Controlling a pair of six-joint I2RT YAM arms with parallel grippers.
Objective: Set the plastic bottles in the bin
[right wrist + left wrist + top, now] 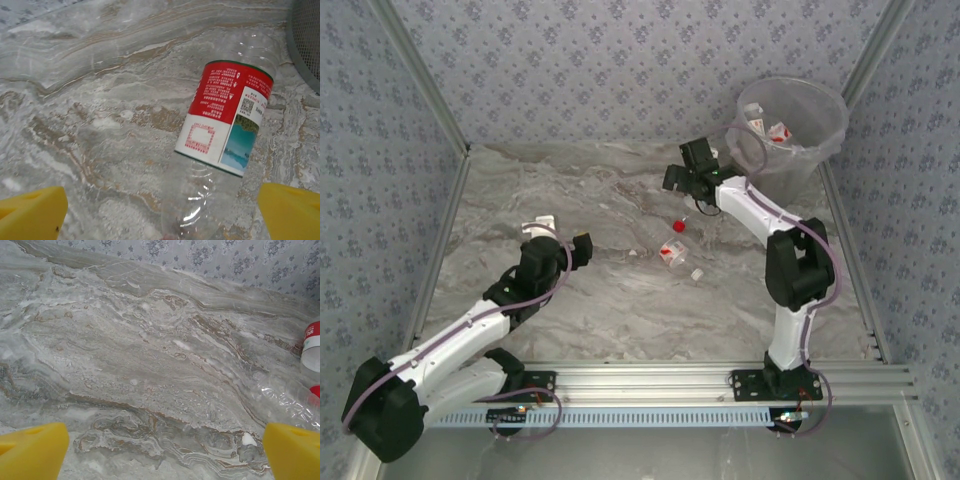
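1. The table [570,190] looks like grey marble. The walls [620,60] around it have a grey flower pattern.
2. The left gripper [164,445] is spread wide. Nothing sits between its two yellow fingers [30,452].
3. A clear bottle [287,400] lies on the table just ahead of the left gripper's right finger, at the side of that view. It has some red and white on it. I cannot tell if it touches the finger.
4. The right gripper [161,205] is spread wide too, and it grips nothing.
5. A red-label bottle [225,115] lies flat on the table right in front of the right gripper. It is clear, and its label also has a white patch and a small picture. Its near end reaches in between the yellow fingers, closer to the right one. The fingers do not press on it.
6. The bin [800,155] stands in the far corner, just past the right gripper and off to its right. In the right wrist view its grey wall shows near the far end of the red-label bottle.
7. Some bin bottles [775,130] with red and white labels lie inside it.
8. In the top view two more lie on the table between the two grippers, nearer to the right one. These are a red-cap bottle [679,225] and a red and white bottle [672,252].
9. A small white bit [697,273] lies just beside them.
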